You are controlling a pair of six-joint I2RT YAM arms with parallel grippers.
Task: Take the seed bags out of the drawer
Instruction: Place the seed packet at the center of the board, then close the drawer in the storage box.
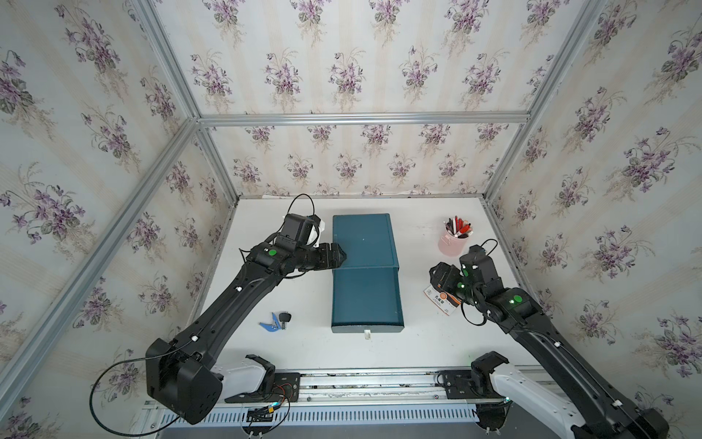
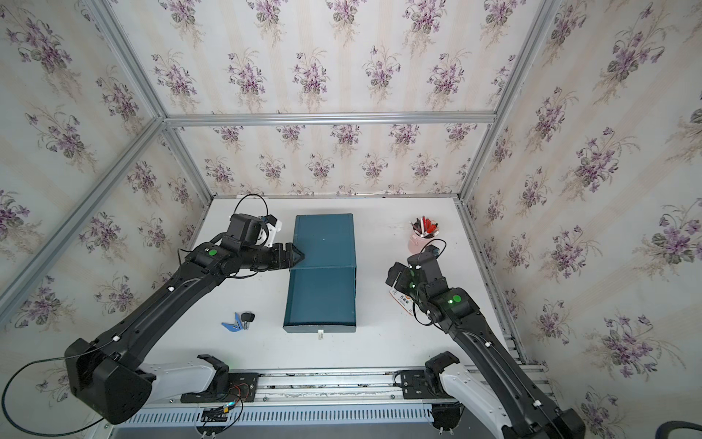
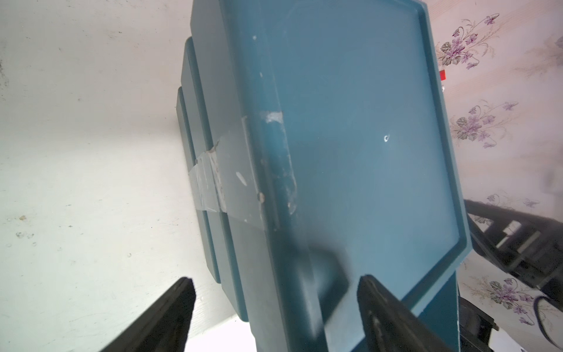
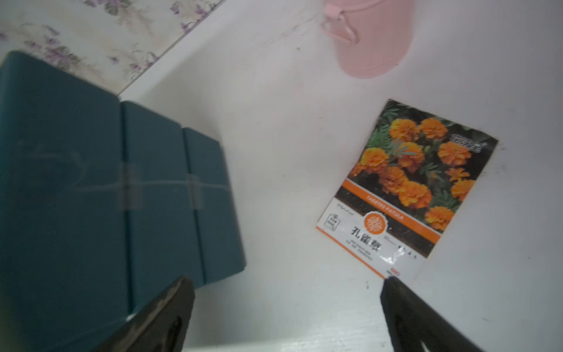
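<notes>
Right gripper (image 4: 286, 282): jaws spread wide with nothing between them, so released. It hung well above the white table (image 4: 289, 128), with one fingertip (image 4: 394, 294) over the white-label corner of the marigold seed bag (image 4: 408, 179). The bag lay flat and face up on the table, to the right of the teal cabinet (image 4: 76, 183) and near the pink pen cup (image 4: 374, 39), clear of both.

Left gripper (image 3: 275, 282): also spread and holding nothing. It straddled the left edge of the cabinet top, one finger over the lid and the other out over the table. Contact with the cabinet could not be judged.

Drawer (image 1: 366, 296): in both top views it looked pulled out toward the near edge, with a small white handle (image 1: 367, 334) at its front. What showed of its inside was plain teal — no packet made out there.

Progress, as judged: one of the seed bags was out and on the table. The other two appeared in no view, so whether they sat hidden in this drawer or in a lower one could not be told. Remaining work — find and lift those two.

A blue-tagged key bunch (image 1: 275, 321) lay off to the left, not involved.
</notes>
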